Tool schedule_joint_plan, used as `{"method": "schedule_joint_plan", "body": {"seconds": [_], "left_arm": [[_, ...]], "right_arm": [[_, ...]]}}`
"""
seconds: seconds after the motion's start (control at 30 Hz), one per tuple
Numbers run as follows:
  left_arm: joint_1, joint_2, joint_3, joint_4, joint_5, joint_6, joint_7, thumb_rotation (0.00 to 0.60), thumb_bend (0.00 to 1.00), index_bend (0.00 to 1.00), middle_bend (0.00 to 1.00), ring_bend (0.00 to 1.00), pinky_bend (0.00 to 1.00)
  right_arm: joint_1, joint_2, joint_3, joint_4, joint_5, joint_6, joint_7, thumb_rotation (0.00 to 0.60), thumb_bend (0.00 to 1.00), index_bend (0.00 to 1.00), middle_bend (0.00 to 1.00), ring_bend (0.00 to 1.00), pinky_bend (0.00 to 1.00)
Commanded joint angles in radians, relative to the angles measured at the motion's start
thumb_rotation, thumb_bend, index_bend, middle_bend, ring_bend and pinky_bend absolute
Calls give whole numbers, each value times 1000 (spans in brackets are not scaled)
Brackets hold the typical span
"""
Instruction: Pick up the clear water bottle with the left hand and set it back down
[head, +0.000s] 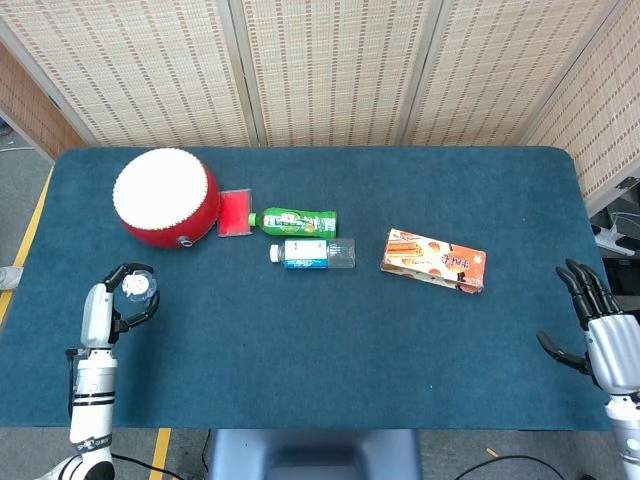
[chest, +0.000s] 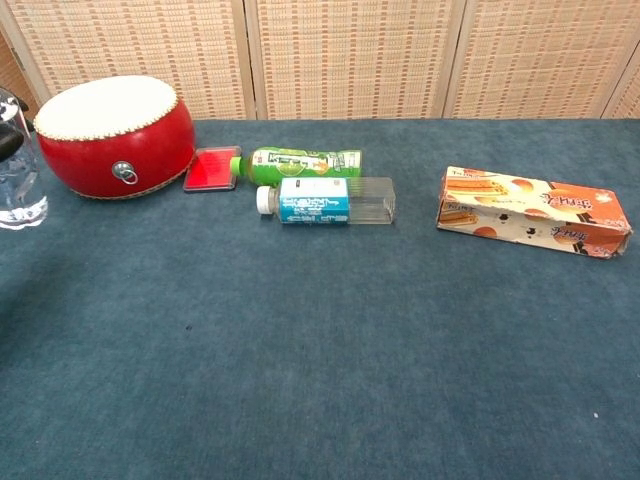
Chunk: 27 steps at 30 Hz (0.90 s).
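The left hand (head: 112, 300) curls its fingers around the clear water bottle (head: 135, 287), holding it upright at the table's (head: 330, 350) left edge, white cap up, long axis vertical. The chest view shows its ribbed transparent plastic base beside the round red drum (chest: 115, 135). The right hand (head: 600, 335) hovers empty, fingers spread, off the table's right edge.

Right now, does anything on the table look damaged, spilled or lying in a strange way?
No spill shows. Two bottles lie on their sides: the green one and the blue-labelled one. The snack box looks dented at its ends. The clear bottle is upright in the left hand.
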<state>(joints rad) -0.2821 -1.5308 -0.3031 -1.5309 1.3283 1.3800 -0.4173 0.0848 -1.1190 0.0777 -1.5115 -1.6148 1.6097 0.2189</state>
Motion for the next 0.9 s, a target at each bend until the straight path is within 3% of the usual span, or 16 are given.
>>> {"method": "schedule_joint_plan", "body": {"seconds": [0.03,0.1,0.17,0.37,0.43,0.5,0.6,0.8,0.9], "left_arm": [[28,84,-45,-181,-78,-146,-574,600,572,703,694,514,463],[27,107,-44,-191,-82,-181,-623,600,588,703,694,514,463],[25,113,-40,-180,-87,-185,-592,600,614,703,694,514,462],[7,48,-18,-103,-168,-102,-207,600,639,711,698,521,462],[-6,12,4,-53,-182,-53,-8,600,639,716,702,529,461],[-21,-38,32,36,-153,19,189,600,638,717,705,533,461],[-37,-96,71,155,-87,88,360,600,642,728,709,537,453],[-52,-141,109,281,18,153,463,600,641,733,715,537,442],[-46,-137,97,230,2,129,376,600,642,736,720,541,443]], "right_arm": [[1,1,0,-1,1,-2,0,600,168,0,0,0,204],[2,2,0,-2,3,-5,1,600,168,0,0,0,204],[3,2,0,-3,3,-8,1,600,168,0,0,0,204],[6,2,-1,-2,1,-12,-1,600,168,0,0,0,204],[7,1,-1,0,1,-13,-4,600,168,0,0,0,204],[9,0,-1,1,2,-15,-6,600,168,0,0,0,204],[10,0,-1,1,3,-19,-8,600,168,0,0,0,204],[14,2,0,0,6,-25,-9,600,168,0,0,0,204],[13,2,-2,1,4,-25,-8,600,168,0,0,0,204]]}}
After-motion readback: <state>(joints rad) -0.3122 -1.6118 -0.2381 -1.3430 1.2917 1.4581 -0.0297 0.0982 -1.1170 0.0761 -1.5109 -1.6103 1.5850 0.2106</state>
